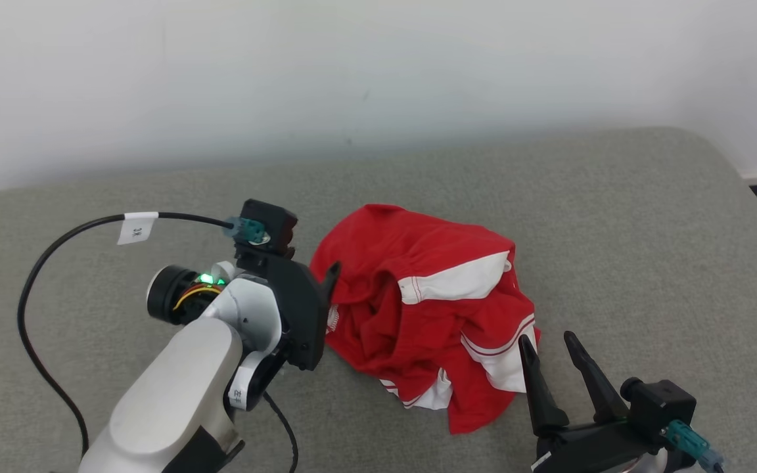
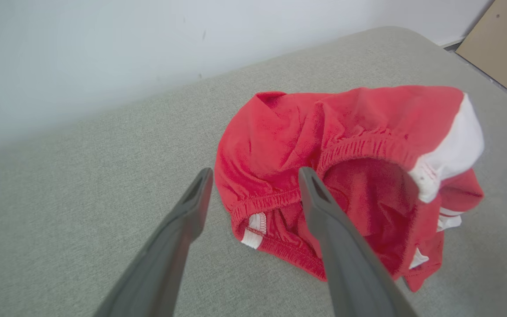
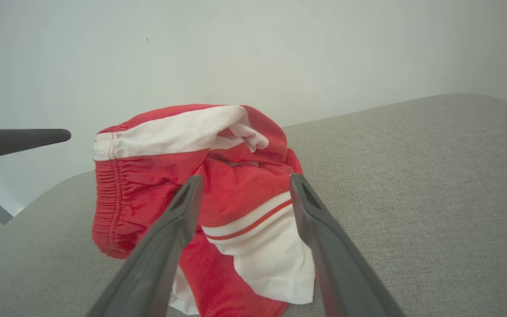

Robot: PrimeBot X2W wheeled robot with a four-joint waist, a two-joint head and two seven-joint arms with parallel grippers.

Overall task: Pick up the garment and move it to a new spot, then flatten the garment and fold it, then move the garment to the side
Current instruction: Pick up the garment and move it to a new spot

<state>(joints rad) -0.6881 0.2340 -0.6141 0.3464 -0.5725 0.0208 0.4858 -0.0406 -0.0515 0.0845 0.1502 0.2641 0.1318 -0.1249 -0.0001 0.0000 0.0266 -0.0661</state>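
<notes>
Head view, cable tag (image 1: 137,226) txt unclear, garment (image 1: 428,315)

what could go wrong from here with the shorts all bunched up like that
1. The red shorts lie crumpled in layers, so the open left gripper near the elastic waistband may pinch several layers together.
2. The black cable loops above the cushion near that gripper and could snag during dragging.

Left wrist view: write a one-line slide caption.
Open left end effector at the waistband of a crumpled red-and-white garment on a grey cushion.
</notes>
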